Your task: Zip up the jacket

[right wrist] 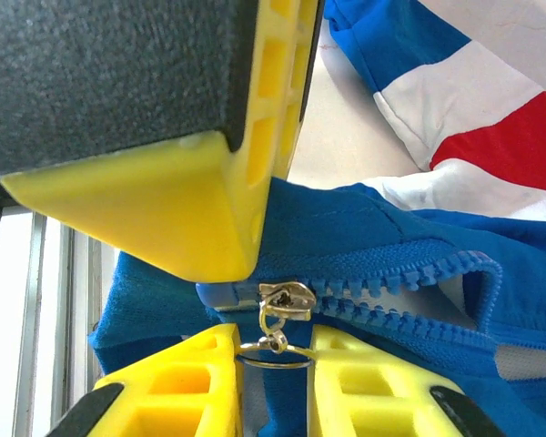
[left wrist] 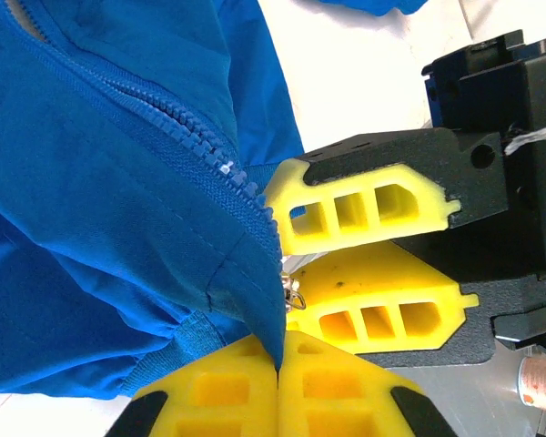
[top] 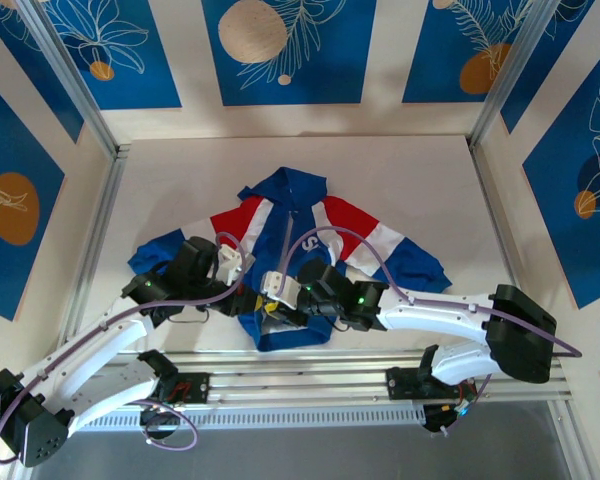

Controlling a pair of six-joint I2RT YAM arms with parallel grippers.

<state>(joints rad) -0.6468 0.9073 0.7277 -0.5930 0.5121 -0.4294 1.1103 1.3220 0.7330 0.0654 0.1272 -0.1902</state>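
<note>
The blue jacket (top: 300, 225) with red and white panels lies spread on the table, its zipper open from the collar down. Both grippers meet at its bottom hem. My left gripper (left wrist: 278, 350) is shut on the blue hem edge (left wrist: 255, 300) beside the zipper teeth (left wrist: 177, 123). My right gripper (right wrist: 276, 339) holds the thin metal ring (right wrist: 275, 353) of the zipper pull; its yellow fingers (right wrist: 355, 382) touch the ring on both sides. The silver slider (right wrist: 287, 299) sits at the zipper's bottom end. In the top view the left gripper (top: 248, 298) and right gripper (top: 283, 292) almost touch.
The white table (top: 410, 180) is bounded by patterned walls and aluminium posts (top: 95, 215). A metal rail (top: 310, 375) runs along the near edge just below the hem. The jacket's sleeves (top: 410, 262) spread to both sides.
</note>
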